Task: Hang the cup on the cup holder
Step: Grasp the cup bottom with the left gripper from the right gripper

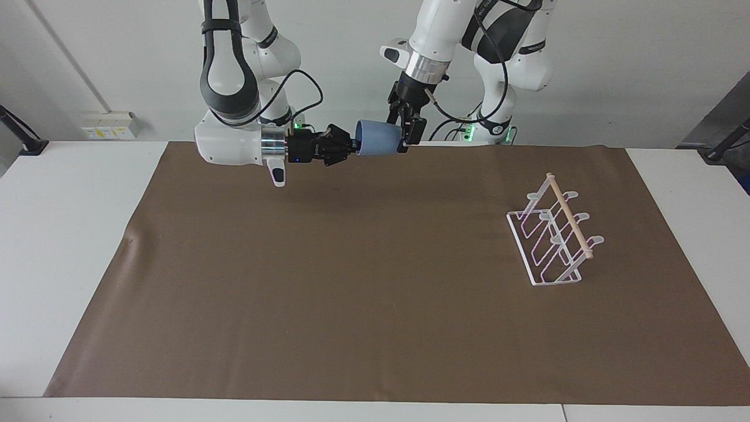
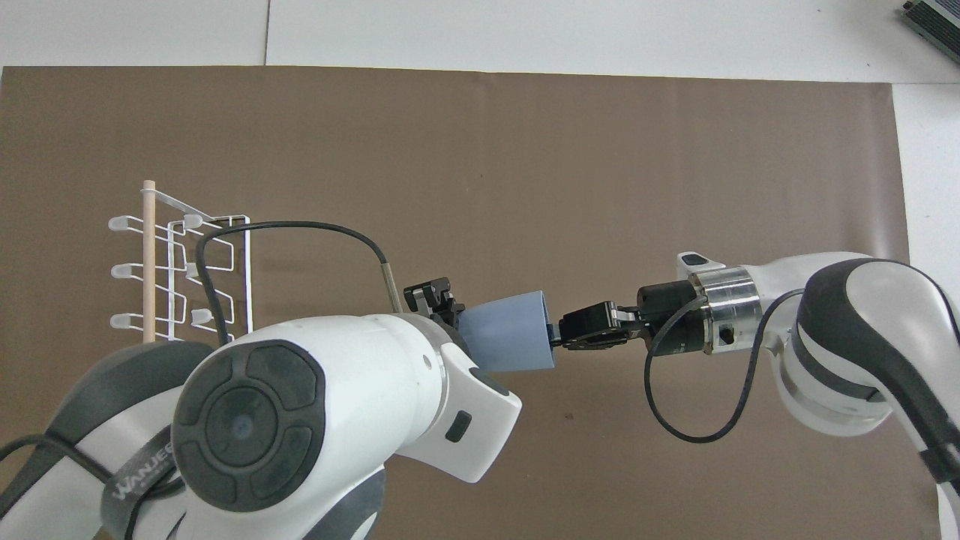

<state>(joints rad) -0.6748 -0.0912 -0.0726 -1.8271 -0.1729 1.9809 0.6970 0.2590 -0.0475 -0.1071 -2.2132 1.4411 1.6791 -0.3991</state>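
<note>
The light-blue cup lies on its side in the air over the brown mat. My right gripper is shut on its rim and holds it level; it also shows in the overhead view. My left gripper is open and stands around the cup's narrow base end. In the overhead view one of its fingers shows beside the cup; the left arm hides the other. The white wire cup holder with its wooden dowel stands empty on the mat toward the left arm's end.
A brown mat covers most of the white table. In the overhead view a black cable of the left arm crosses in front of part of the cup holder. A grey device lies at the table's corner farthest from the robots.
</note>
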